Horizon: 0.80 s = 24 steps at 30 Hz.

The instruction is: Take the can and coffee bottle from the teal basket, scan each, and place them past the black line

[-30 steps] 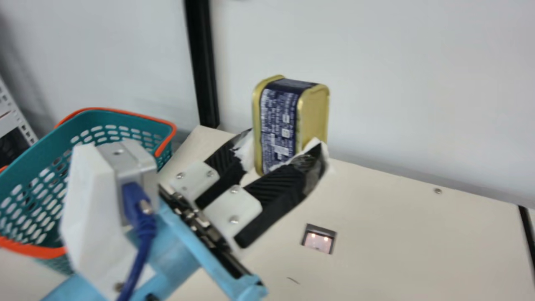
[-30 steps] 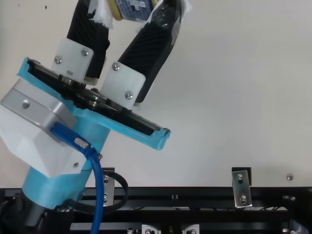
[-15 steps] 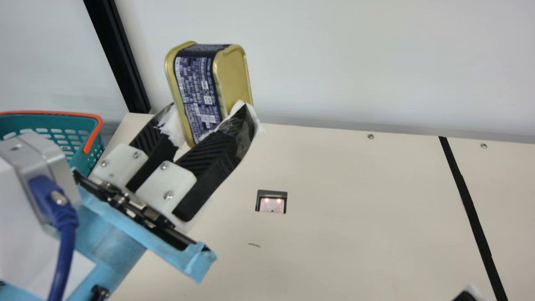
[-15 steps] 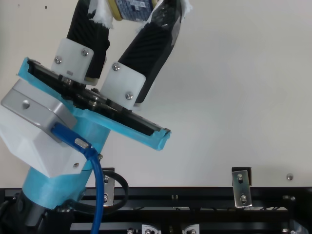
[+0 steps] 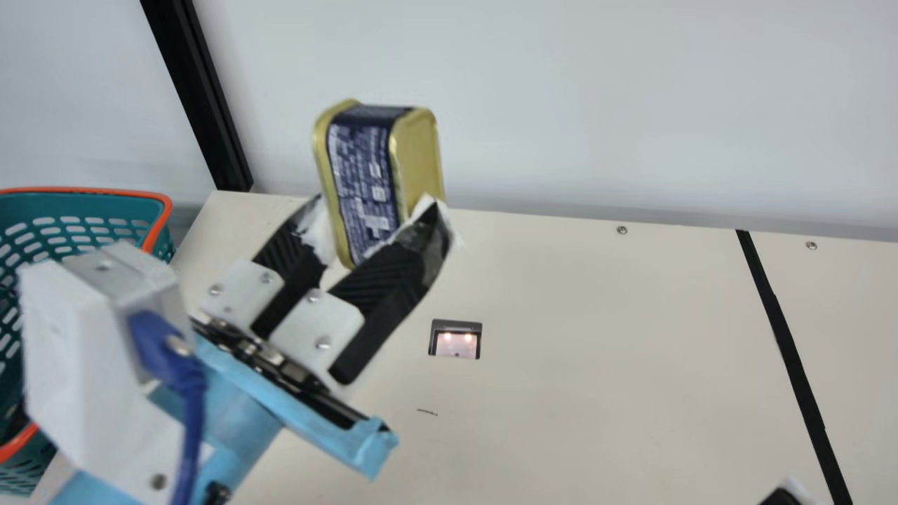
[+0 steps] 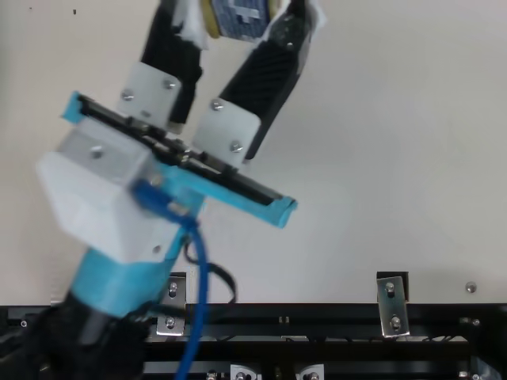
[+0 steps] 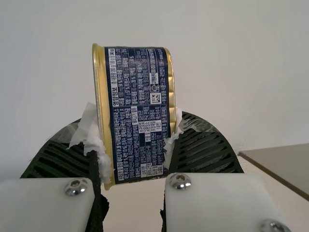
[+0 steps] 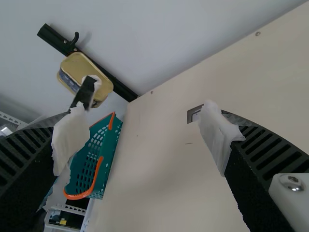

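The left tool grips the can by its sides, slightly tilted, raised above the bench. The right tool is open, near the black line, which starts at the bench's far edge. The basket sits by the left edge.

You seem to be in a robotics lab laid out like a checkout: your cream worktop has a lit window sunk in it, a teal basket nearby and black rails along one edge.
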{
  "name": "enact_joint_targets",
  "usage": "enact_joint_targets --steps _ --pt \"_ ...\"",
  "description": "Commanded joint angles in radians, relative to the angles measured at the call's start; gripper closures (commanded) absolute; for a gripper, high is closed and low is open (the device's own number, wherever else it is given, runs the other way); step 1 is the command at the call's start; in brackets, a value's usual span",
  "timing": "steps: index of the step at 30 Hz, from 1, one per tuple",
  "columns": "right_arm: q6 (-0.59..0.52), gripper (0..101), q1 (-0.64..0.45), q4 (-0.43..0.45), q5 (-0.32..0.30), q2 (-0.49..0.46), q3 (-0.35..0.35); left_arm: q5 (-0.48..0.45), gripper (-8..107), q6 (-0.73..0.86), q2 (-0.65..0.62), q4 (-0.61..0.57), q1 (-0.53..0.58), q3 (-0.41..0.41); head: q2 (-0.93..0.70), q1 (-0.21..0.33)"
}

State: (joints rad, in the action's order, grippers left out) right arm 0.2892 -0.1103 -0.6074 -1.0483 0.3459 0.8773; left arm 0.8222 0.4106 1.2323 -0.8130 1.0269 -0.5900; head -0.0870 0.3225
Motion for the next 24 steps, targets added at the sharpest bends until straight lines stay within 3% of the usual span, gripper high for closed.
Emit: enact_joint_targets --steps 1,12,24 --pt "0.0 0 0.0 0.0 0.0 0.0 0.0 0.035 89 -0.04 0.075 0.011 -0.001 0.009 0.002 0.003" --pt "0.0 0 0.0 0.0 0.0 0.0 0.0 0.168 89 -0.209 0.358 0.109 -0.057 0.008 0.002 0.003" --pt "0.0 0 0.0 0.0 0.0 0.0 0.0 0.271 89 -0.311 0.573 0.258 -0.12 -0.034 0.002 0.003"
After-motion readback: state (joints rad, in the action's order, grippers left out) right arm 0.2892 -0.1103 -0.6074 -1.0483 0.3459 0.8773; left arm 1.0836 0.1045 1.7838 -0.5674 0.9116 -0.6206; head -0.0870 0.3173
